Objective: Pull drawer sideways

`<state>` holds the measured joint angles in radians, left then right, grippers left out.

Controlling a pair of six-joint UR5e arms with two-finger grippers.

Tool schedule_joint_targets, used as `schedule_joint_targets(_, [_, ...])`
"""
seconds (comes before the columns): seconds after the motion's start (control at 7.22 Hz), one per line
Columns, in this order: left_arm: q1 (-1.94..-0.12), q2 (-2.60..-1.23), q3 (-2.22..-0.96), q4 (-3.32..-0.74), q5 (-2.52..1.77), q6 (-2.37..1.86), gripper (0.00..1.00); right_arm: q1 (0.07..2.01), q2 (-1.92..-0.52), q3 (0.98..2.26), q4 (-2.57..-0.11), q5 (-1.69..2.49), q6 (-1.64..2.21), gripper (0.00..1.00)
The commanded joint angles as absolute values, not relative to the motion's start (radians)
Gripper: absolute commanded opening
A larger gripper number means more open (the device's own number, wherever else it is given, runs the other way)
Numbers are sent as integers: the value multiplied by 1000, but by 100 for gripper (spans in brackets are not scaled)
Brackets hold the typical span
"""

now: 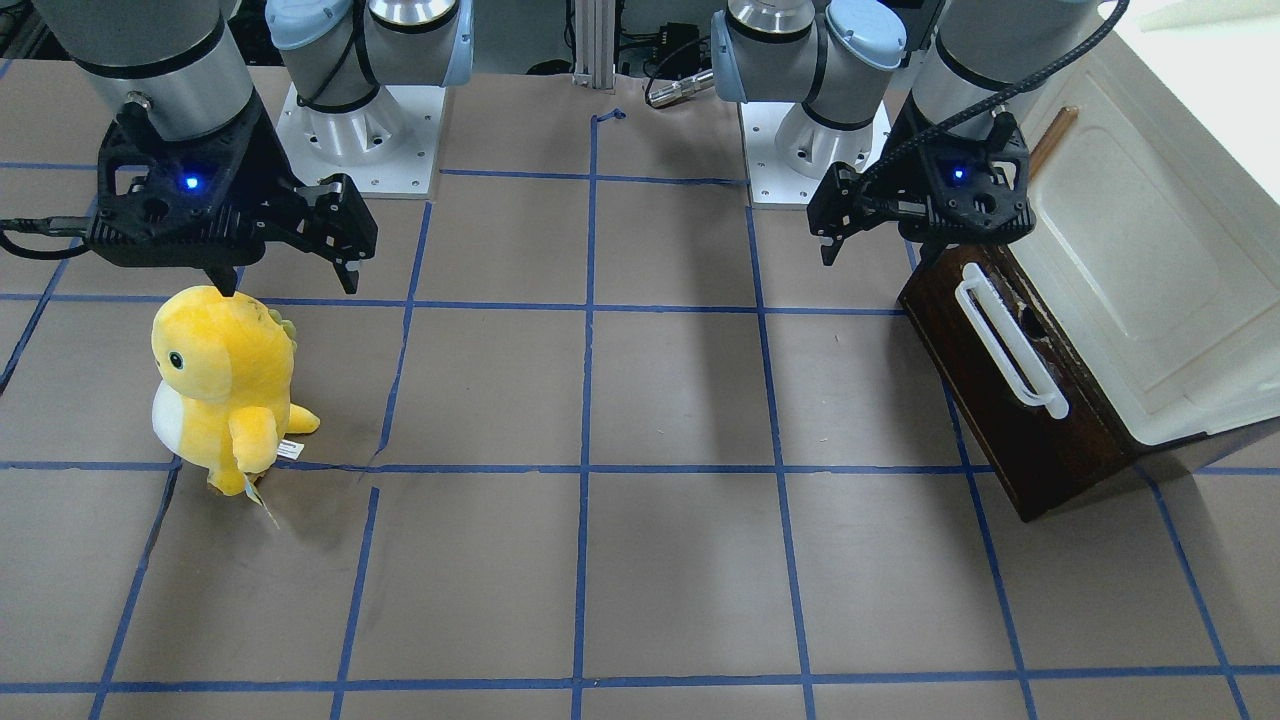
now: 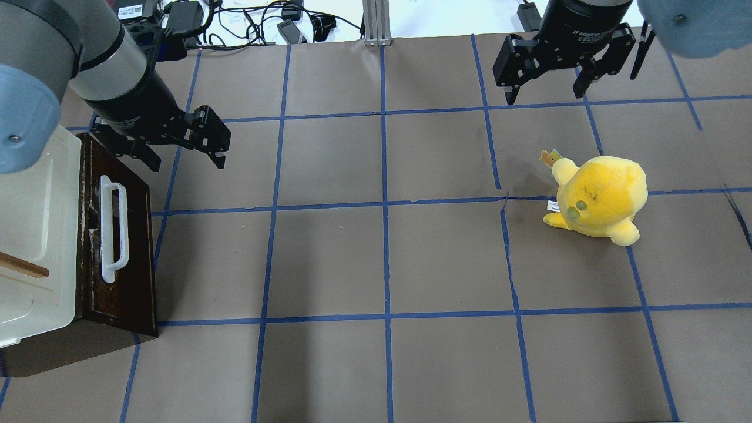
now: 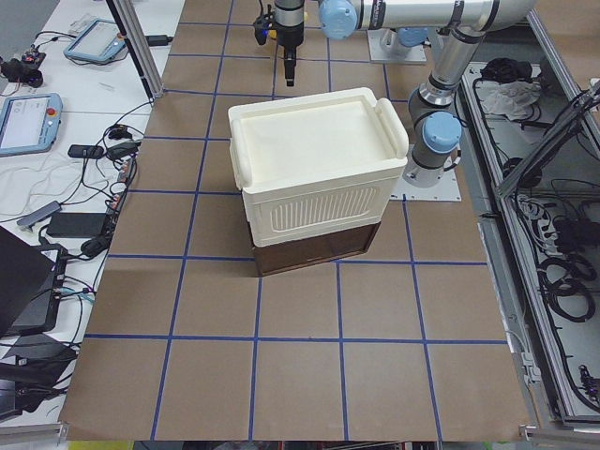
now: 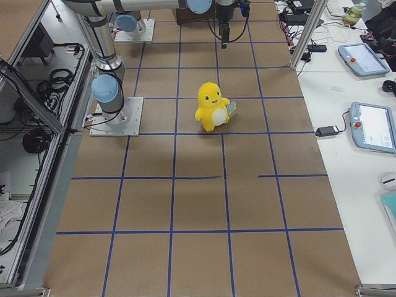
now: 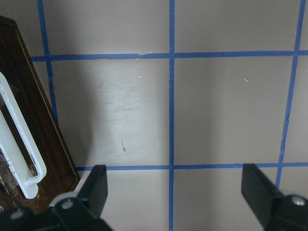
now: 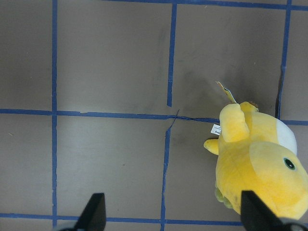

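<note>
The dark brown drawer (image 2: 132, 282) sits under a cream-white cabinet top at the table's left end, and its pale interior does not show. Its white bar handle (image 2: 111, 230) runs along the front and also shows in the front-facing view (image 1: 1010, 345) and the left wrist view (image 5: 19, 144). My left gripper (image 2: 185, 157) is open and empty. It hovers over the table just beyond the handle's far end, touching nothing, and in the left wrist view the drawer front (image 5: 29, 110) lies left of my left finger (image 5: 96, 187). My right gripper (image 2: 543, 94) is open and empty at the far right.
A yellow plush toy (image 2: 596, 197) stands on the table's right half, just in front of my right gripper. The cream-white cabinet top (image 2: 35, 223) has a wooden handle on its front. Blue tape lines grid the brown table.
</note>
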<state>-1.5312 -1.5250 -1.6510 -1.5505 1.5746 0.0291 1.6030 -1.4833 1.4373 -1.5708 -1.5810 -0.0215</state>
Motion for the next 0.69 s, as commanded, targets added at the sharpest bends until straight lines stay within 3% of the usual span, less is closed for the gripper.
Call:
schedule_joint_targets(0.0, [-1534, -1532, -1654, -1549, 1575, -36, 100, 1603, -1483, 1437, -1571, -1580, -21, 100])
schedule_joint_targets(0.55, [-1592, -1575, -1654, -1549, 1682, -99, 100, 1603, -1483, 1437, -1571, -1582, -21, 100])
